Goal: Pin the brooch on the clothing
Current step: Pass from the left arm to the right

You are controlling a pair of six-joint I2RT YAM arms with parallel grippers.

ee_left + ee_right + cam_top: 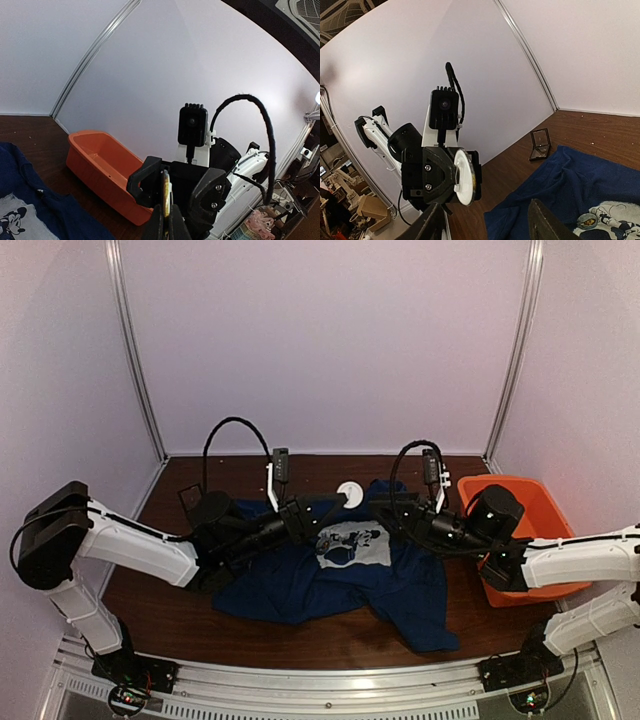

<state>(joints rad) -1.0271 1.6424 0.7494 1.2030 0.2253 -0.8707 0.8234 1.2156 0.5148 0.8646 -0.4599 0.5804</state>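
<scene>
We see the left fingers [154, 229] pinched shut on a thin white round disc [462, 177], held up above the dark wooden bench [170, 620]. The right fingers [547, 220] stand apart, facing it, with nothing between them. That disc is the brooch; a tiny silvery-blue round thing [586, 220] lies on the navy blue T-shirt [555, 185], at the edge of its white mouse print [620, 220].

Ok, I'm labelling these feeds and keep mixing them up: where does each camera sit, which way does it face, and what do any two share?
Top external: above and behind the left arm and right arm, both in view, looking down on the T-shirt and table.
Left wrist: on the left arm, facing the right arm and orange tub; left gripper pinches a white disc.
Right wrist: facing the left arm; open right gripper frames the bottom.
Shared: both wrist views show that disc and the mouse print.
</scene>
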